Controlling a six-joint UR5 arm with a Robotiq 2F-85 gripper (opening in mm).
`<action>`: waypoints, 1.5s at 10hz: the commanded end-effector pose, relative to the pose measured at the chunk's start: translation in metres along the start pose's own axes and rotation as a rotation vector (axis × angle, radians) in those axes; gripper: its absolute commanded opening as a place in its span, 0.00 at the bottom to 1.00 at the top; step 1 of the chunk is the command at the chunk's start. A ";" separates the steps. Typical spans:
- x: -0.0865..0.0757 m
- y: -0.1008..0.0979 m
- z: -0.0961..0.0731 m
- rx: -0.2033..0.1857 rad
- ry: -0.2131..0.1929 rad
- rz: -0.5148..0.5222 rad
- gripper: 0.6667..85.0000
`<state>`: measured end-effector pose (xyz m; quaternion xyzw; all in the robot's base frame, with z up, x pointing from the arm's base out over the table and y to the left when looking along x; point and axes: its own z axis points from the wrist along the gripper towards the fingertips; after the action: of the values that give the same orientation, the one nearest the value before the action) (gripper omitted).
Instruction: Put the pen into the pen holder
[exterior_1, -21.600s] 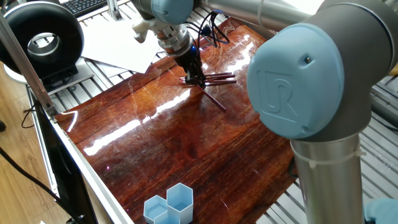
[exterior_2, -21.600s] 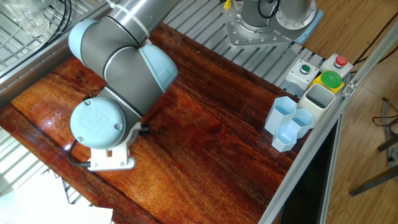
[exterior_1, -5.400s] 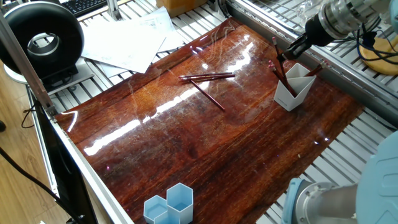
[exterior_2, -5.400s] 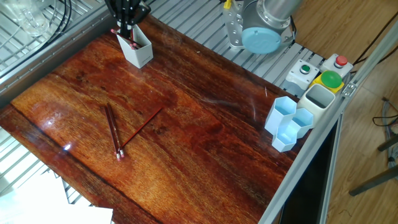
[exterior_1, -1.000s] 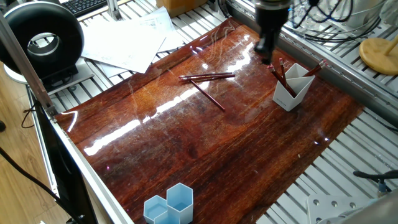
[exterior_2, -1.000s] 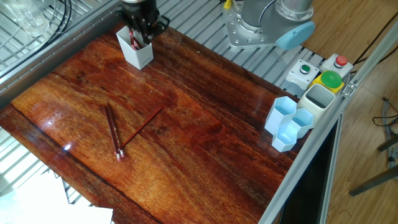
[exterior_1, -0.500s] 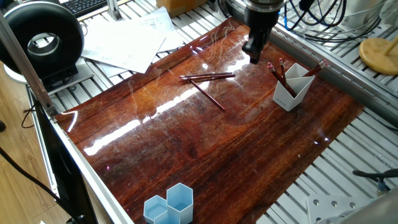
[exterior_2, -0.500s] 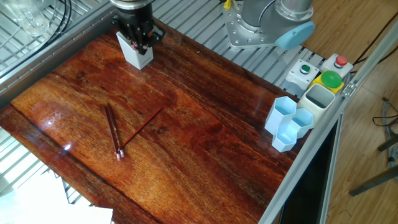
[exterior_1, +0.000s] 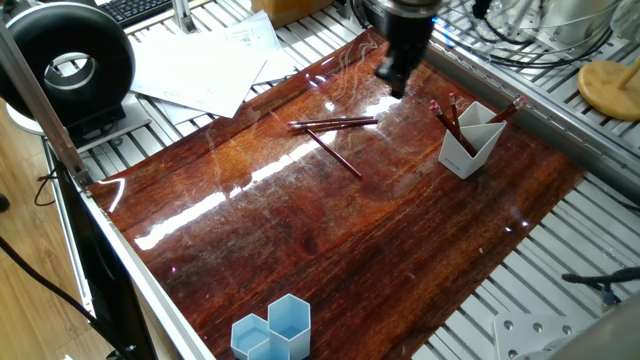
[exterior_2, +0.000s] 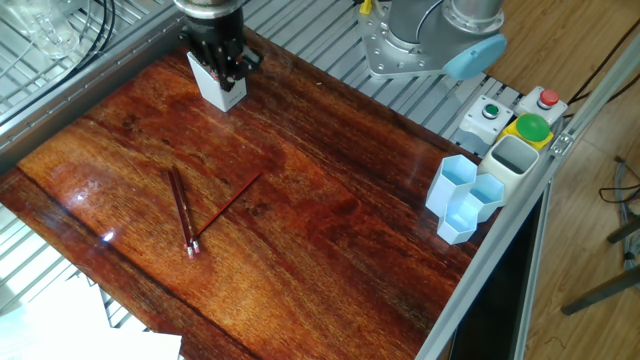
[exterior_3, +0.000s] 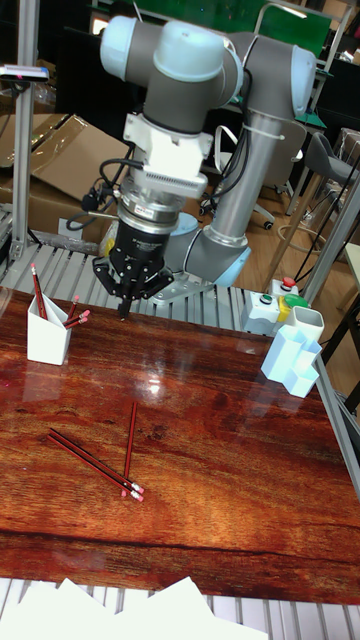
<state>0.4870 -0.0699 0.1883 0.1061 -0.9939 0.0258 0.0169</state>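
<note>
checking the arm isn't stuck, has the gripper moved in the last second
Yes. In one fixed view the gripper has shifted left, away from the pen holder, toward the pens lying on the table.

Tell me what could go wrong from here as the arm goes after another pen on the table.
1. Two of the three loose pens lie side by side, touching, so the gripper might pinch both or nudge one away.
2. The third pen meets that pair at one end; a grab there could disturb all three.
3. The pen holder is light-looking and already holds tilted pens, so a delivery could bump them or tip it.
</note>
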 end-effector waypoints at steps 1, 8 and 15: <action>-0.045 0.017 -0.007 0.013 0.020 -0.181 0.00; -0.034 -0.002 0.004 0.020 0.010 -0.285 0.00; -0.114 0.036 0.012 -0.125 -0.055 -0.467 0.00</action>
<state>0.5549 -0.0334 0.1765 0.2888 -0.9573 -0.0153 0.0026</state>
